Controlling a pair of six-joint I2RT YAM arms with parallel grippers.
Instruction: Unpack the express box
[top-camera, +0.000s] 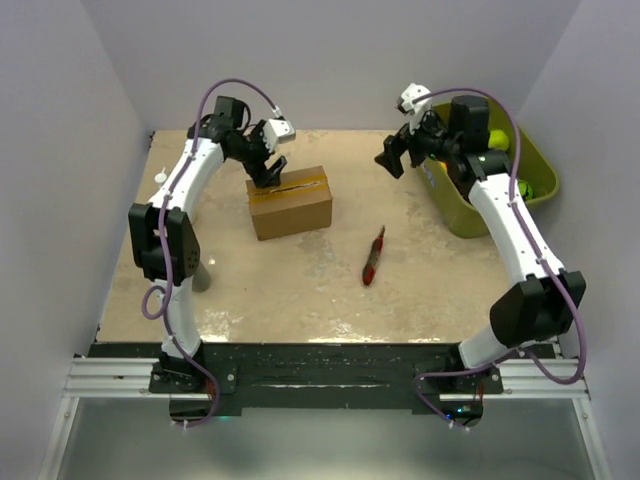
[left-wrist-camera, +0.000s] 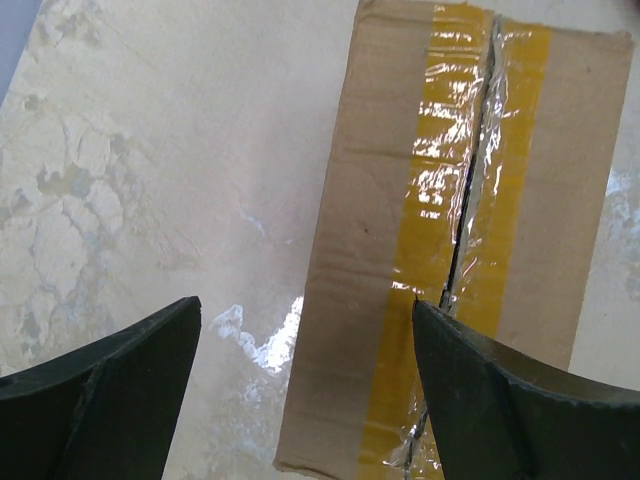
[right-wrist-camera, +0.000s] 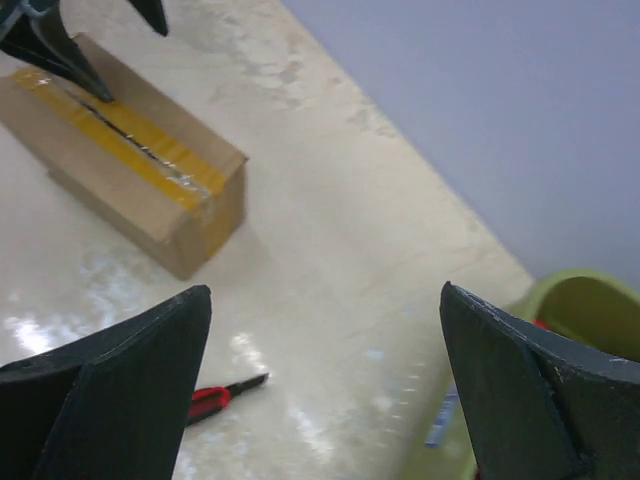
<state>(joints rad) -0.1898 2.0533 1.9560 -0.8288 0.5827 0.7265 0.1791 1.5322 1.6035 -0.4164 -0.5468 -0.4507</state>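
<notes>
The express box is a brown carton with yellow tape along its top, standing left of the table's middle. The tape shows a dark slit along the seam. My left gripper is open and hovers over the box's back left top edge; in the left wrist view one finger is over the bare table and the other over the taped seam. The box also shows in the right wrist view. My right gripper is open and empty, raised above the table near the green bin, well right of the box.
A red and black utility knife lies on the table right of the box; it also shows in the right wrist view. A green bin with small items stands at the back right. White walls enclose the table.
</notes>
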